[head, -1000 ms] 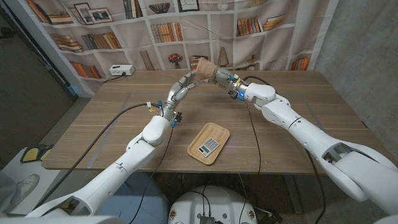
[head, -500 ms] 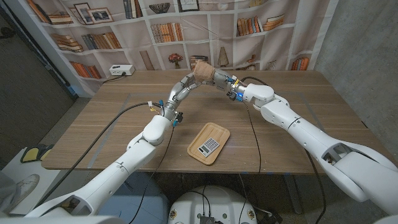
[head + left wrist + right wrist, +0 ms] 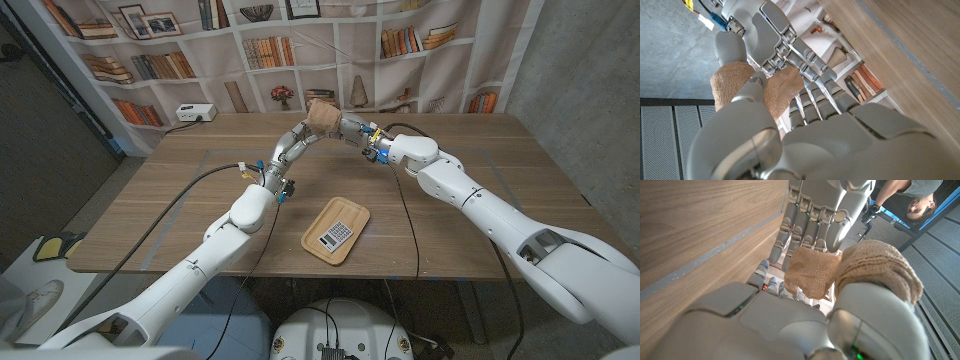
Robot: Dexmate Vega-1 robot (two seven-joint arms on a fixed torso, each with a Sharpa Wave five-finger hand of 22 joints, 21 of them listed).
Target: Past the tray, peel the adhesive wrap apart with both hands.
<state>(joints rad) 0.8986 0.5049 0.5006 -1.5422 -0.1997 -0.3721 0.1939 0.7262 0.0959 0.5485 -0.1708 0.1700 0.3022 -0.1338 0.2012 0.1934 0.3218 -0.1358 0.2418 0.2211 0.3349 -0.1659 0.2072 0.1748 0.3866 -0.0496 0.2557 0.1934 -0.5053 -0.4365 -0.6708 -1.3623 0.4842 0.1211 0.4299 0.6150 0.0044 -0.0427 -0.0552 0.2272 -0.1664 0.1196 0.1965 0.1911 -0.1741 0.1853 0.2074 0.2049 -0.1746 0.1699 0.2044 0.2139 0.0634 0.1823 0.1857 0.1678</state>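
The tan adhesive wrap (image 3: 321, 114) hangs above the table's far side, beyond the wooden tray (image 3: 352, 212). My left hand (image 3: 292, 143) grips it from the left and my open right hand (image 3: 355, 128) reaches in from the right, fingers meeting around it. In the left wrist view my left hand (image 3: 805, 135) pinches a flap of the wrap (image 3: 782, 92) while the right hand (image 3: 760, 30) is open against the roll. In the right wrist view my right hand (image 3: 790, 325) is open against the roll (image 3: 880, 262), and the left hand (image 3: 825, 200) grasps the loose flap (image 3: 812, 272).
A calculator (image 3: 337, 235) lies in the tray near the table's front middle. A white power box (image 3: 194, 114) sits at the back left. Black cables (image 3: 190, 190) trail over the table along both arms. A person (image 3: 912, 200) shows at the edge of the right wrist view.
Both hands and the wrap have drifted slightly to the left, still joined. The tray has not moved.
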